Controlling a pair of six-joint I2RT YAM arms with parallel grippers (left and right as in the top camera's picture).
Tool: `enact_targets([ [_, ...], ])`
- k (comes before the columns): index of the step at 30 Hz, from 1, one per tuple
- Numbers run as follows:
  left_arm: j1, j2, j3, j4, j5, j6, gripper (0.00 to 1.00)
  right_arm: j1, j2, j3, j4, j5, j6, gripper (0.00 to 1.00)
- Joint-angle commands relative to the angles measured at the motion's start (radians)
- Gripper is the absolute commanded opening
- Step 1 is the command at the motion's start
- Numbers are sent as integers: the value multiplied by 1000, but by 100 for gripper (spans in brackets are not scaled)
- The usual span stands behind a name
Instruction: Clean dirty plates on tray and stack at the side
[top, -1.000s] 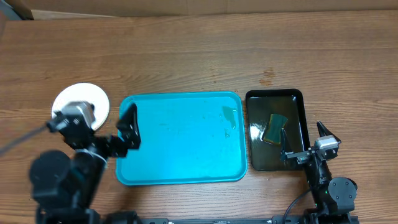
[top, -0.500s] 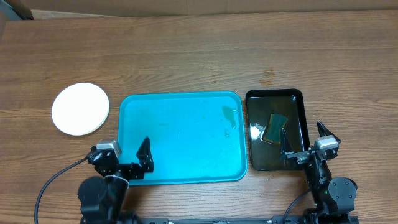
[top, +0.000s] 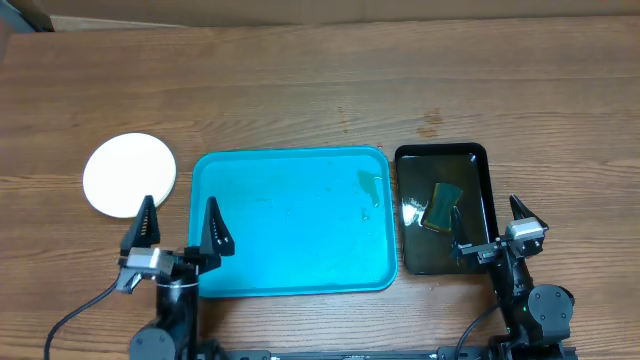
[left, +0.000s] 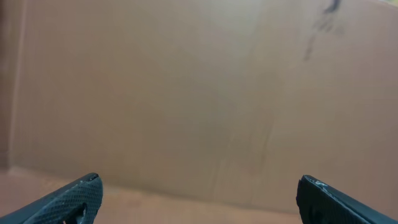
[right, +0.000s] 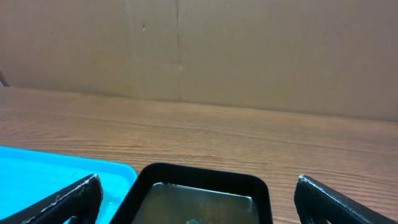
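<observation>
A round white plate lies on the bare wood at the side, left of the turquoise tray; whether other plates lie under it cannot be told. Only a few water drops sit on the tray. My left gripper stands open near the front edge, straddling the tray's left rim, nothing between its fingers. In the left wrist view that gripper faces a cardboard wall. My right gripper is open at the black tray's front right; in its wrist view this gripper is empty.
The glossy black tray to the right of the turquoise one holds water and a green-yellow sponge. A cardboard wall runs along the table's far edge. A dark stain marks the wood behind the black tray.
My left arm has pulled back from beside the white plate to the table's front edge and turned its open fingers towards the far side. The right arm has not moved.
</observation>
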Motion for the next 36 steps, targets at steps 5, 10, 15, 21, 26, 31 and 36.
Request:
enact_targets([
  [5,-13,-10,-45,-156,-76,-55,100,-6,-10,-10,6,6,-7,100],
  [10,-13,-10,-45,-397,-82,-39,100,-6,-10,-10,6,6,-7,100],
  [15,-13,-10,-45,-388,-76,32,100,-6,-10,-10,5,6,-7,100],
  [21,-13,-10,-45,-388,-76,31,100,-6,-10,-10,5,6,-7,100],
  [26,-13,-9,-45,-388,-76,31,100,-6,-10,-10,6,6,-8,100],
  [31,-13,-9,-45,-388,-76,31,100,-6,-10,-10,6,6,-7,100],
  [36,-13,-9,-45,-388,-76,31,100,-6,-10,-10,6,6,-7,100],
])
